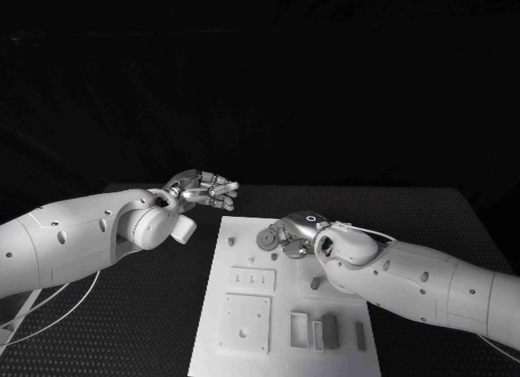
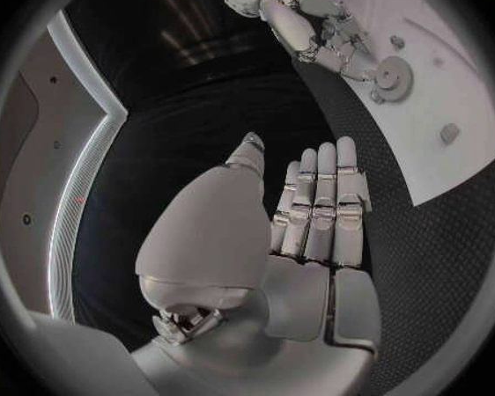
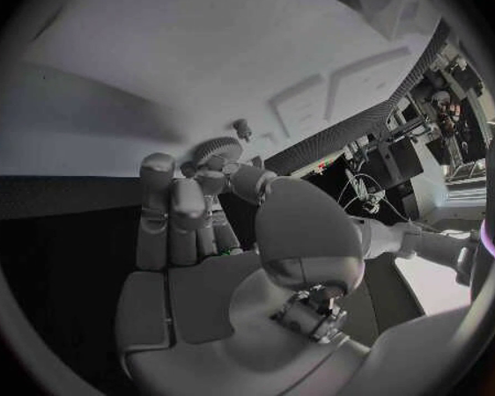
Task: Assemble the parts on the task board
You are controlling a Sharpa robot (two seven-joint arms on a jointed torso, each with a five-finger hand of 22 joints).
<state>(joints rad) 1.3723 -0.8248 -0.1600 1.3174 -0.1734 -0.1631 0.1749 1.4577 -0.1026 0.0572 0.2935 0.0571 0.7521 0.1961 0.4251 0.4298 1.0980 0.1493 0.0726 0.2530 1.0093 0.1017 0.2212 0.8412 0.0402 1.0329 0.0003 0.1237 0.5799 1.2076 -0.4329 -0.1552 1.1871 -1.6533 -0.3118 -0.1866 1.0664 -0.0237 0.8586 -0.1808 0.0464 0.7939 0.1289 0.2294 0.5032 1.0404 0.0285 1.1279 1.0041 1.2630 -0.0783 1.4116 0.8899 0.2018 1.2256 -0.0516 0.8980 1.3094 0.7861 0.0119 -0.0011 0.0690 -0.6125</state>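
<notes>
1. Right hand (image 1: 292,236), in the head view, sits over the far part of the task board (image 1: 232,314) and pinches a round gear (image 1: 267,238) at its fingertips; the gear lies about flat, at about nine o'clock from the hand. Left hand (image 1: 201,188) hangs off the board, near its far-left corner at roughly eleven o'clock, fingers straight and close together, holding nothing. On the board I count two square plates, a small one (image 1: 252,278) with three slots and a larger one (image 1: 244,323) nearer the robot, plus two open white boxes and two grey bars in a row at about five o'clock. Two small pegs (image 1: 274,256) stand near the right hand. Both arms rest above a black table (image 1: 136,314).

2. Left wrist view: the left hand (image 2: 313,220) is flat and released, fingers side by side, above the table's dark mat. Beyond it the right hand (image 2: 330,40) grips the gear (image 2: 393,75) over the white board (image 2: 446,79), where two small pegs (image 2: 449,133) can be counted.

3. Right wrist view: the right hand (image 3: 203,238) holds the toothed gear (image 3: 217,152) at its fingertips, just beside one peg (image 3: 242,129) standing in the board (image 3: 149,79). Two plates (image 3: 300,104) lie farther along the board.
</notes>
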